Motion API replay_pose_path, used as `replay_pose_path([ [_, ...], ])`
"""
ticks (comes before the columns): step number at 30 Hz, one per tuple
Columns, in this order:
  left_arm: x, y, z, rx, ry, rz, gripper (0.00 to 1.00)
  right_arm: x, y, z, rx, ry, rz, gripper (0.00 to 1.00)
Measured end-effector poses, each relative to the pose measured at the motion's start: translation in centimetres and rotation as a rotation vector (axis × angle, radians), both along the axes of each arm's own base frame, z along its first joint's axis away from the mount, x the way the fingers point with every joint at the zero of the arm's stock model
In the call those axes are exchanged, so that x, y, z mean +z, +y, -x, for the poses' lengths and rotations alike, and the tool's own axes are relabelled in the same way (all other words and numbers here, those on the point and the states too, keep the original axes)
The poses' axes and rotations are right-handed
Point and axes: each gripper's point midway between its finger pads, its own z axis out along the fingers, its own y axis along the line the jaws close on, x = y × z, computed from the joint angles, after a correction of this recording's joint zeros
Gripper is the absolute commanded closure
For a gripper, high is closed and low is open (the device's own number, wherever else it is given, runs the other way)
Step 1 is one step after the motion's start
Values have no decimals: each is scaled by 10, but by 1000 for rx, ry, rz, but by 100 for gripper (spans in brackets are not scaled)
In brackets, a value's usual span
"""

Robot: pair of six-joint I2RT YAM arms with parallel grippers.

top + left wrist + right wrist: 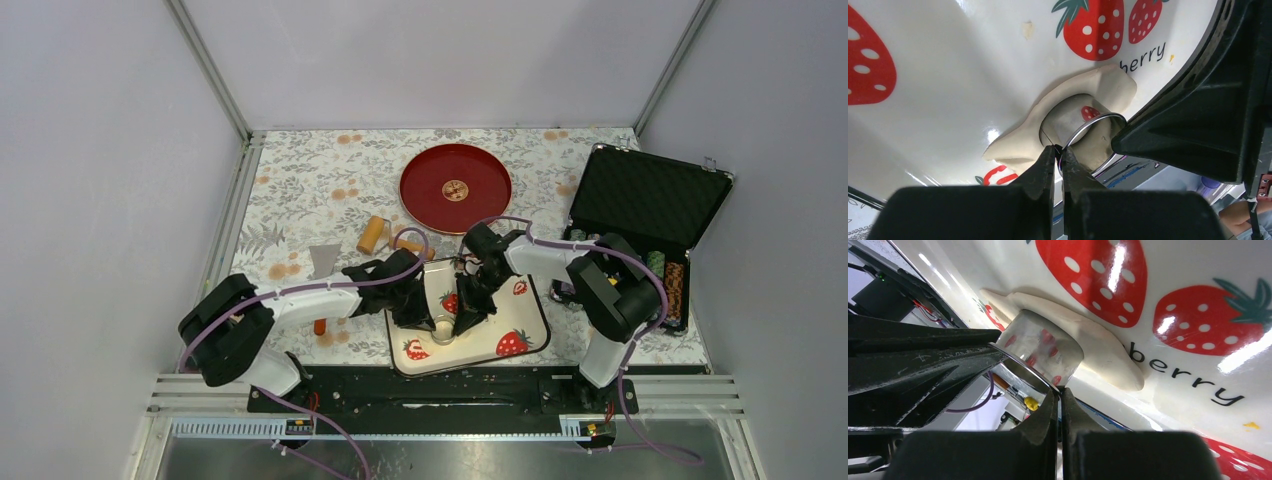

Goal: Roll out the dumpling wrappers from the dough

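Observation:
A flattened, ragged patch of off-white dough point(1018, 142) lies on the white strawberry-print tray point(525, 325). A small metal ring cutter point(1083, 131) stands upright, pressed into the dough. My left gripper point(1059, 149) is shut on the cutter's rim from the left. My right gripper point(1060, 391) is shut on the opposite side of the rim. The cutter point(1043, 345) and dough point(1098, 347) also show in the right wrist view. In the top view both grippers meet over the cutter point(442, 330) at the tray's front left. No separate wrapper disc is in view.
A tan wooden roller point(372, 235) lies just behind the tray. A red plate point(455, 187) sits further back. An open black case point(650, 200) with chips stands at the right. A pale scraper point(323, 258) lies to the left.

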Motion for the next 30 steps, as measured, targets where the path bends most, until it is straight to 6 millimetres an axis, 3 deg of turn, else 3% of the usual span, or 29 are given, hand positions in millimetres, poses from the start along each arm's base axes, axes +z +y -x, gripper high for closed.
replay_pose_path([
  [11, -3, -1, 2, 24, 36, -6, 100, 0, 0, -1, 12, 6, 11, 100],
  [19, -3, -18, 20, -4, 141, 72, 100, 0, -18, 17, 39, 63, 83, 100],
  [30, -2, -28, 27, -19, 161, 58, 100, -2, -29, 24, 47, 52, 120, 100],
])
